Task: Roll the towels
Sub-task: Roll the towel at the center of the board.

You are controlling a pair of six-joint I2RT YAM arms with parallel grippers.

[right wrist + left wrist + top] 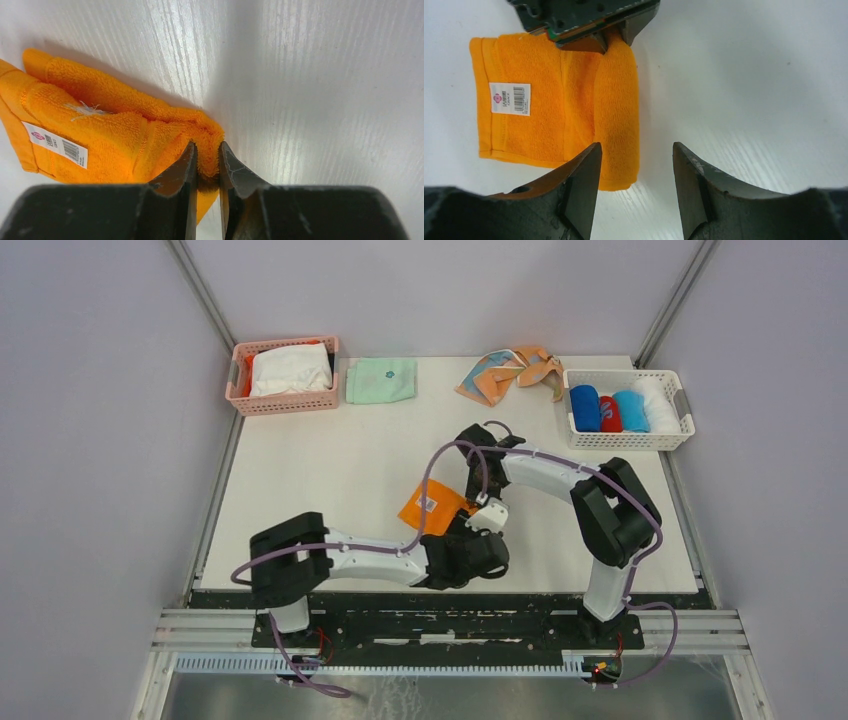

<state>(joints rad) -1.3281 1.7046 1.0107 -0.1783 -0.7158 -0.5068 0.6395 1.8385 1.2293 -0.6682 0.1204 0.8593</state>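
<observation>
Spread wide in the foreground, the left pincer point(636, 150) holds nothing. Its dark fingers stand apart over the near edge of the orange towel point(539, 100), which lies on the white tabletop point(749, 75) between the two arms. Opposite, the right pincer point(207, 150) is clenched on a thick, doubled-over corner of that towel, with plush pile bunched between its tips.

One long side of the orange towel is turned over into a soft ridge. The rest lies flat with its white label point(510, 99) facing up, so this roll looks barely begun, at best a first turn.

At the far right, a white basket point(680, 405) holds a row of rolled cloths, the blue towel point(585, 408) among them at the left end. By the look of it, that one is finished and put away. Just left of the basket, the peach towel point(515, 373) sprawls crumpled and unrolled at the far edge of the tabletop, with neither arm near it.

A mint-green cloth point(381, 380) sits folded at the far edge, beside a pink basket point(285, 405) holding white fabric, well apart from the work.

Judged from this, roughly half the towels are done. The orange one needs rolling along its full length and the peach one has yet to be taken up.
</observation>
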